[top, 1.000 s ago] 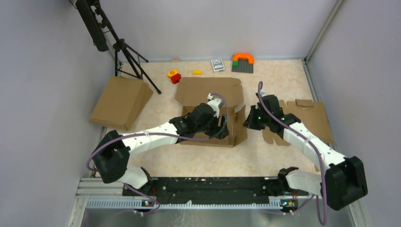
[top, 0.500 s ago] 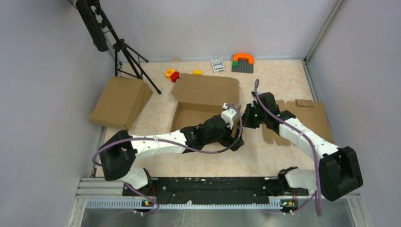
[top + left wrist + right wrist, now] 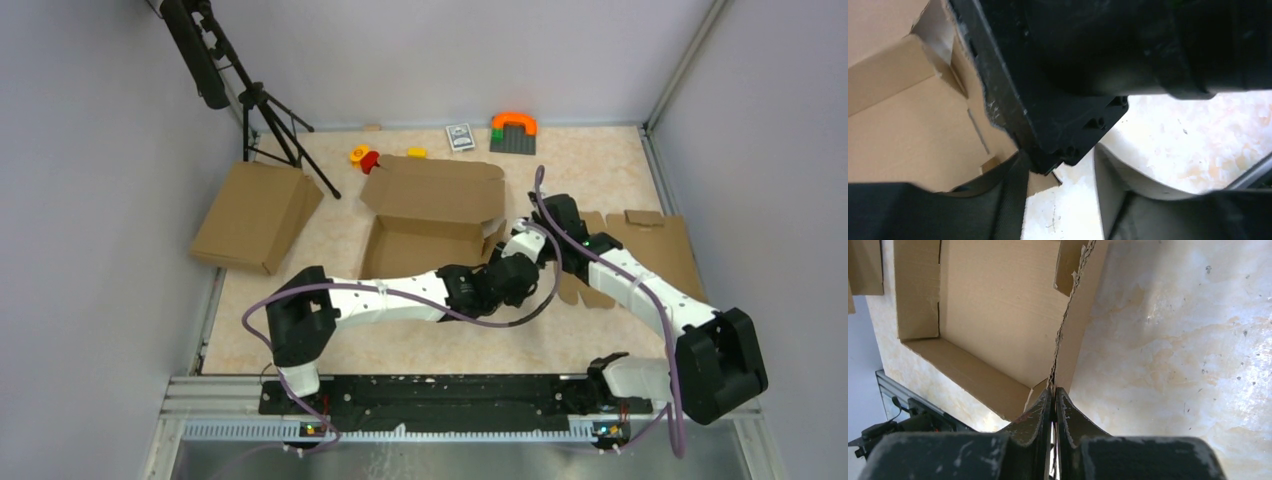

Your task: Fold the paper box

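While left arm [image 3: 380, 295] lies outstretched | left fingers [image 3: 948, 210] spread | right fingers [image 3: 1033, 425] pinch paper box [image 3: 988, 300]

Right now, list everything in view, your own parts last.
half-folded corrugated cardboard mailer box: one, brown, table centre, lid open
shallow cardboard box: one, brown, left edge
flat notched cardboard blank: one, brown, right side
camera tripod: one, black, far left
small toy pieces: three, yellow and red, behind the mailer
printed card pack: one, blue-grey, far edge
brick plate with orange arch: one, grey, far edge
marbled table: one, beige
left arm: one, white and black, at the mailer's right wall, jaws apart
right arm: one, white and black, jaws pinching that wall
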Controlling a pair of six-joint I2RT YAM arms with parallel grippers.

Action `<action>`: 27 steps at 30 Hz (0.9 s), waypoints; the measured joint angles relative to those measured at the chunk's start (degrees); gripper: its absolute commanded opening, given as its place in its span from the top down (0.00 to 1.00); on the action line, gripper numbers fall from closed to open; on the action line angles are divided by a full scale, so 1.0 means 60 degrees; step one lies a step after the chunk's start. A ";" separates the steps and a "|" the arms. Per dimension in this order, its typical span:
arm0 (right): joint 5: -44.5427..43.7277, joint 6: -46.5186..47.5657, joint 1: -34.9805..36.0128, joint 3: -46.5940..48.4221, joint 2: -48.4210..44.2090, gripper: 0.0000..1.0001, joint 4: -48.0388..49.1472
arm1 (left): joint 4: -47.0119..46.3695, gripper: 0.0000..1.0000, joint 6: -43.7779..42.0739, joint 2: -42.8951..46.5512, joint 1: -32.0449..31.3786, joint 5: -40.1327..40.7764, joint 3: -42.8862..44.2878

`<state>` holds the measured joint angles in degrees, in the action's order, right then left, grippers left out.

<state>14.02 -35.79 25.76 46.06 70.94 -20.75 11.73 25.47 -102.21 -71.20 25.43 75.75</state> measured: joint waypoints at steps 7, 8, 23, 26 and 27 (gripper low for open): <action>-0.0189 -0.0004 0.0004 0.0022 0.0000 0.93 -0.0015 | 0.0973 0.70 0.0004 -0.0138 -0.0135 0.1100 0.0215; -0.0204 -0.0004 0.0004 0.0022 0.0000 0.92 -0.0011 | 0.1075 0.70 0.0022 -0.0138 -0.0131 0.1195 0.0226; -0.0678 0.0219 0.0018 0.0419 -0.0135 0.42 -0.0178 | 0.2040 1.00 0.0557 -0.0244 -0.0109 0.1650 0.0499; -0.0984 0.0255 0.0018 0.0415 -0.0484 0.29 -0.0288 | 0.1785 1.00 0.0736 0.0029 -0.0004 0.1399 0.0124; -0.1115 0.0248 0.0018 0.0415 -0.0630 0.26 -0.0288 | 0.1610 1.00 0.0790 0.0233 0.0062 0.1268 -0.0164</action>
<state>7.33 -34.30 25.87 48.56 67.16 -22.48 21.39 30.22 -100.82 -70.83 33.04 74.76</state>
